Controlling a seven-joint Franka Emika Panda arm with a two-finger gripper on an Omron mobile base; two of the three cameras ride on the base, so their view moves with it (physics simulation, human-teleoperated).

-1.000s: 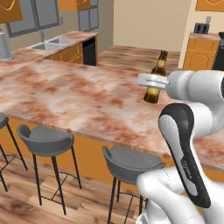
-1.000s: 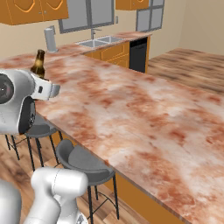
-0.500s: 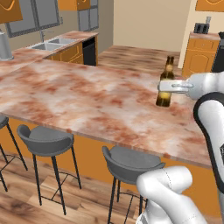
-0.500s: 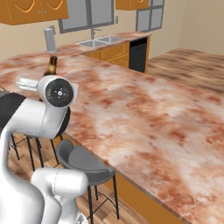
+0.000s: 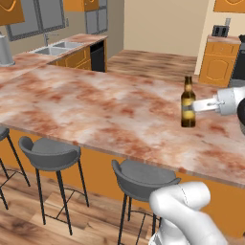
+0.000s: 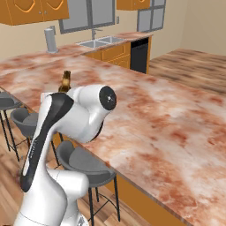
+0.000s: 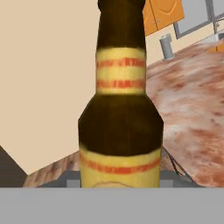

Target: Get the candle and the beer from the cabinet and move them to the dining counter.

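Note:
The beer (image 5: pixel 188 103), a brown bottle with a tan label, stands upright at the right part of the dining counter (image 5: pixel 95 105), its base at or just above the marbled stone. My gripper (image 5: pixel 194 106) reaches in from the right and is shut on the bottle's body. In the right base view only the beer's neck (image 6: pixel 66 81) sticks up behind my arm, above the dining counter (image 6: pixel 167 119). The hand view has the beer (image 7: pixel 120 118) close up between the jaws. The candle is out of view.
Three grey stools (image 5: pixel 50 153) (image 5: pixel 143 177) stand along the counter's near side. A sink (image 5: pixel 55 49) and a grey cylinder (image 5: pixel 5 50) sit on the far worktop, under orange wall cabinets (image 6: pixel 31 11). A black appliance front (image 5: pixel 98 50) sits beside the sink.
My arm has stretched out to the right, carrying the beer rightward and down toward the counter top. The grip has not altered.

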